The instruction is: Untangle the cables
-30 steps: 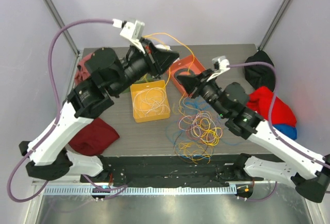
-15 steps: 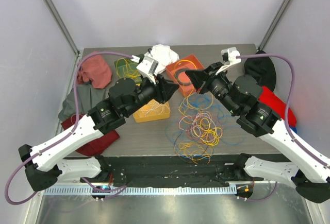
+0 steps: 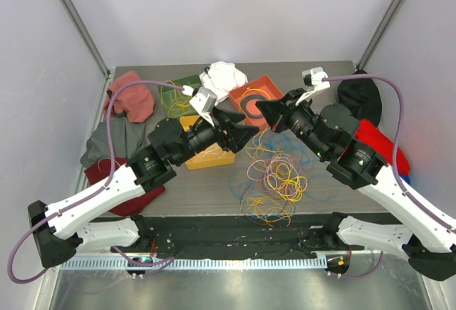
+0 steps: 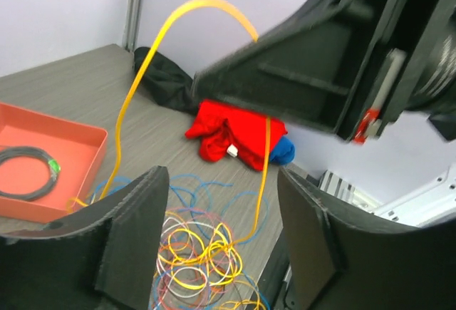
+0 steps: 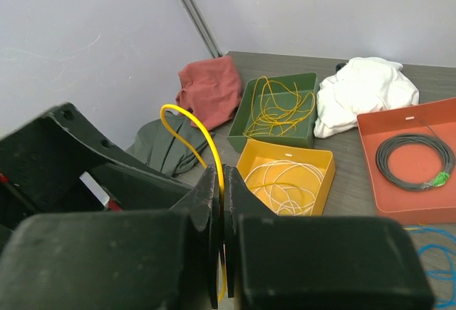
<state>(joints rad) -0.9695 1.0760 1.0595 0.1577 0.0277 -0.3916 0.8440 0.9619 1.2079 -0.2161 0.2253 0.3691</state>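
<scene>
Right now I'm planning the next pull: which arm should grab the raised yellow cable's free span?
Left. The left gripper is open, facing the yellow cable; the right gripper is shut on it.

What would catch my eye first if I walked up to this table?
Probably the bright tangle of cables heaped near the middle of the table. Then the right gripper, pinching one yellow cable that arches high, with the left gripper open just opposite. Farther back stand an orange tray, a yellow tray and a green tray.
</scene>
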